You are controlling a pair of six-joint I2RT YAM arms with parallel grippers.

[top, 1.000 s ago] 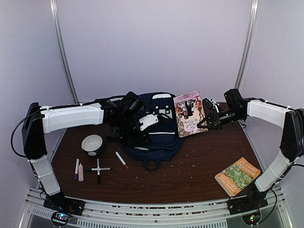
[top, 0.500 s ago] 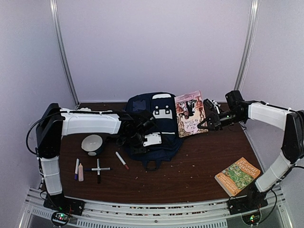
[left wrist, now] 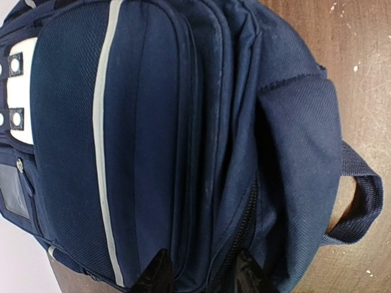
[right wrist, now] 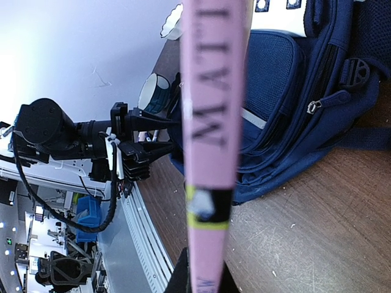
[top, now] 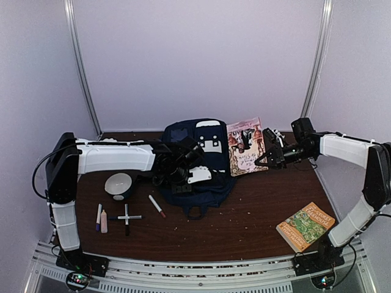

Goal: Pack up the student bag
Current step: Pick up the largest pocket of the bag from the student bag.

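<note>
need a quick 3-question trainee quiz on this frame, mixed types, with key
1. True or false: the green book lies on the table, outside the student bag.
2. What is the right gripper shut on? A) a marker B) the pink book C) the green book
3. Fill in: seen from the top camera, the bowl stands to the ___ of the student bag.
Key: 1 true; 2 B; 3 left.
</note>
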